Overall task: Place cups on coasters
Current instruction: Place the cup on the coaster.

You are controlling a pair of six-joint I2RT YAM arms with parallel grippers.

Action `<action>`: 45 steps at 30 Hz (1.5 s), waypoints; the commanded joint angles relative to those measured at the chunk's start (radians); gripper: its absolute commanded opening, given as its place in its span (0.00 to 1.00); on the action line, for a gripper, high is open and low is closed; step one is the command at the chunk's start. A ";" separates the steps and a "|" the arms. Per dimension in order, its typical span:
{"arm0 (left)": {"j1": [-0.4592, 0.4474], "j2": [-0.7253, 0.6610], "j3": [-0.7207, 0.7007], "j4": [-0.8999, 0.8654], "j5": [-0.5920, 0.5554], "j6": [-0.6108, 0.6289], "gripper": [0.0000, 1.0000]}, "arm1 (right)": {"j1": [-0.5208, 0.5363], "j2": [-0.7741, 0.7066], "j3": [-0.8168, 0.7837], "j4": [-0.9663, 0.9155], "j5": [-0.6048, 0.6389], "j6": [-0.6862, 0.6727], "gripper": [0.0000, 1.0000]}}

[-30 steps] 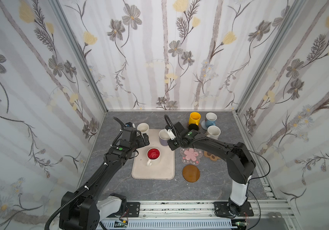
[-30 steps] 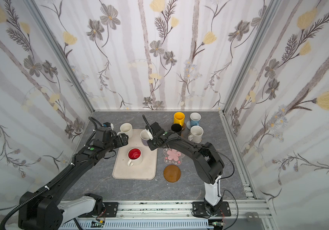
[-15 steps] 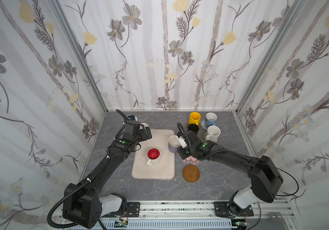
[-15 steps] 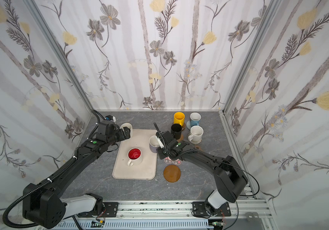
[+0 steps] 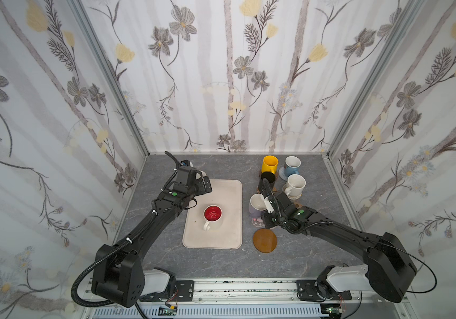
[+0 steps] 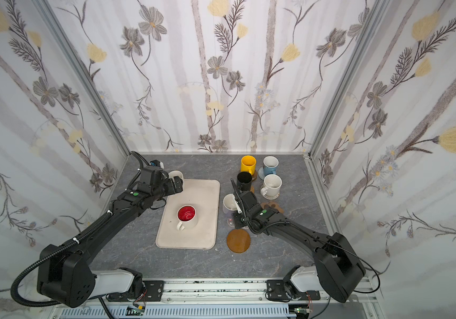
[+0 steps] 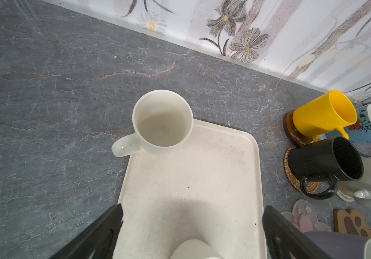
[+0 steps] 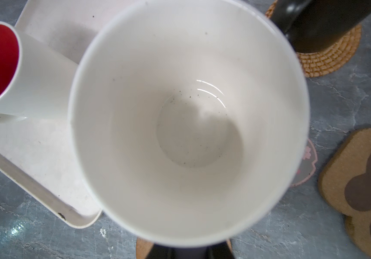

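My right gripper (image 5: 262,214) is shut on the lavender cup (image 5: 256,206) and holds it upright over the clear pink-flower coaster (image 5: 257,221). The cup's white inside (image 8: 189,121) fills the right wrist view, with the coaster (image 8: 310,161) peeking out beside it. My left gripper (image 5: 204,182) is open above the tray's far left corner, just short of a plain white cup (image 7: 162,121); nothing lies between its fingers (image 7: 112,224). A red-inside cup (image 5: 213,216) stands on the tray (image 5: 232,234). The brown disc coaster (image 5: 264,240) and paw coaster (image 6: 272,205) are bare.
At the back right, the yellow cup (image 5: 269,165), black cup (image 5: 267,179), blue-patterned cup (image 5: 292,165) and a white cup (image 5: 295,185) each stand on a coaster, close together. Patterned walls close in the table on three sides.
My right arm carried the lavender cup from the tray's far right edge rightward and nearer, over the pink-flower coaster. My left gripper moved farther back toward the plain white cup.
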 commanded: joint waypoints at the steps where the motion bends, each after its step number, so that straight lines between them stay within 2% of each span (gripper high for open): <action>1: 0.000 0.005 -0.007 0.015 -0.006 0.002 1.00 | -0.028 -0.017 -0.017 0.087 0.000 0.015 0.07; 22: -0.001 0.014 -0.027 0.019 -0.015 0.008 1.00 | -0.079 0.068 -0.039 0.135 0.004 0.012 0.06; 34: -0.001 0.013 -0.029 0.020 -0.019 0.011 1.00 | -0.085 0.071 -0.082 0.147 0.033 0.020 0.12; 35: 0.000 0.011 -0.030 0.020 -0.019 0.012 1.00 | -0.085 0.070 -0.083 0.147 0.035 0.021 0.14; 40: 0.000 0.012 -0.030 0.020 -0.022 0.017 1.00 | -0.084 0.045 -0.093 0.147 0.040 0.024 0.48; 42: 0.001 0.011 -0.027 0.020 -0.023 0.019 1.00 | -0.085 0.033 -0.095 0.146 0.038 0.024 0.56; 45: 0.002 0.014 -0.022 0.020 -0.009 0.032 1.00 | -0.085 0.014 -0.096 0.144 0.032 0.021 0.61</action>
